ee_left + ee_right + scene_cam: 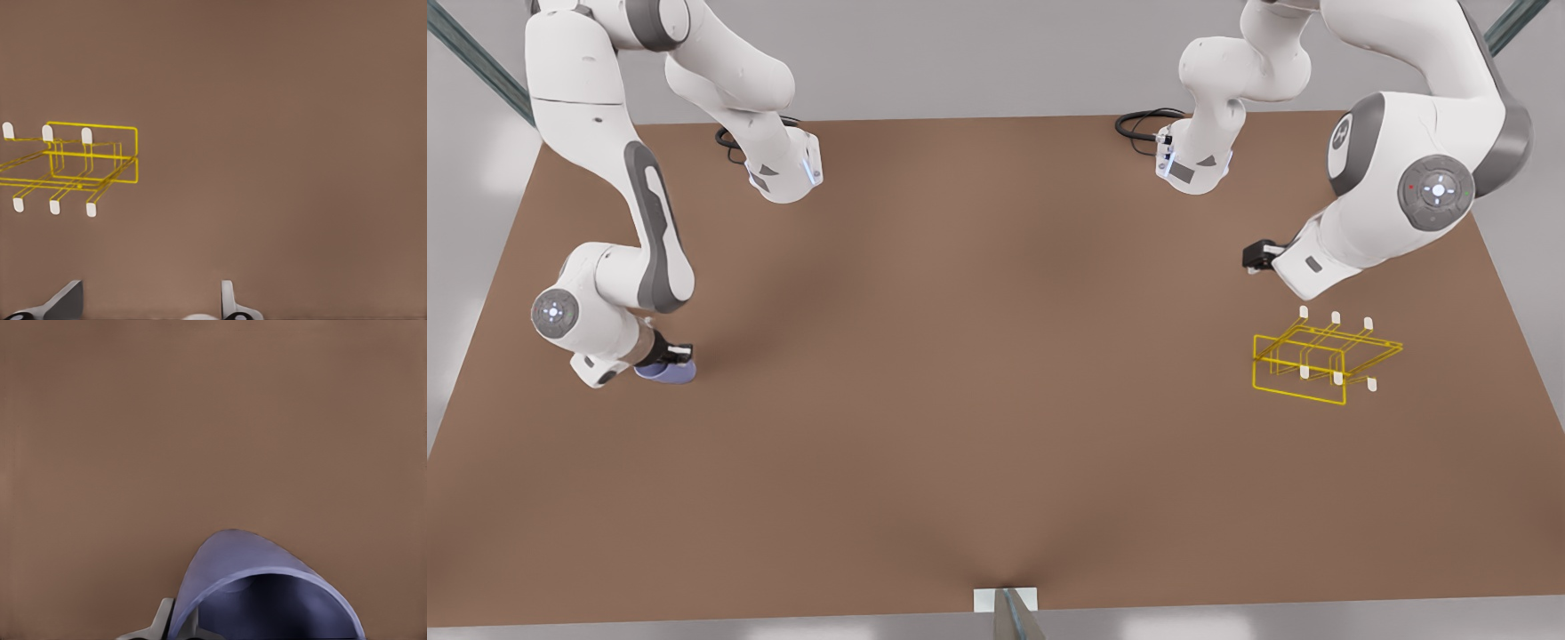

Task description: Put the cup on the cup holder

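Right gripper (669, 357) is at the cup (665, 371), far across the brown table (978, 356) from the cup holder (1320, 357); can't tell if its fingers are clamped. Left gripper (1256, 258) hangs just above and behind the holder, fingers (228, 300) spread, holding nothing.

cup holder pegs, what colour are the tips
White tips on the yellow wire cup holder; clearest in the left wrist view.
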You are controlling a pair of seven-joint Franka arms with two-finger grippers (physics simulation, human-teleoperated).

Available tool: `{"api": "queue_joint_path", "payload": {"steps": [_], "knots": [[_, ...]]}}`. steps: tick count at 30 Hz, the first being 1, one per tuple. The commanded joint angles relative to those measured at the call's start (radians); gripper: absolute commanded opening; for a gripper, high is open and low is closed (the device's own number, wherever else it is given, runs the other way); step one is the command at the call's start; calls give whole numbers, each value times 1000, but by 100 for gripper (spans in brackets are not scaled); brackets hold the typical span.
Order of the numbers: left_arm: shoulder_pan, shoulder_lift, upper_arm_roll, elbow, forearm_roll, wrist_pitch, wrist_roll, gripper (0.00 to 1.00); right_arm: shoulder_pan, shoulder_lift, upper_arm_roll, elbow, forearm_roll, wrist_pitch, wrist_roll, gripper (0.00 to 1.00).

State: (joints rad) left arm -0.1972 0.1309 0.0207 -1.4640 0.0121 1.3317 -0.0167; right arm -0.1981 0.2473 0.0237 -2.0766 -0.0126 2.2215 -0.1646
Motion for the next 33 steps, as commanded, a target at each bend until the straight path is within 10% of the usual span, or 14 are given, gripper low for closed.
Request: {"api": "queue_joint_path", "payload": {"steps": [1,6,15,33], "knots": [[-1,-2,-1,-2,2,-8,4,100,6,-5,5,48,110,-143,8,21],[-1,4,7,-7,2,9,6,100,46,58,180,243,396,-310,378,21],[-1,3,1,-12,2,6,6,100,312,357,231,579,894,-283,643,21],[-1,1,-1,-27,2,7,4,100,850,958,312,1273,1002,385,1060,21]]}}
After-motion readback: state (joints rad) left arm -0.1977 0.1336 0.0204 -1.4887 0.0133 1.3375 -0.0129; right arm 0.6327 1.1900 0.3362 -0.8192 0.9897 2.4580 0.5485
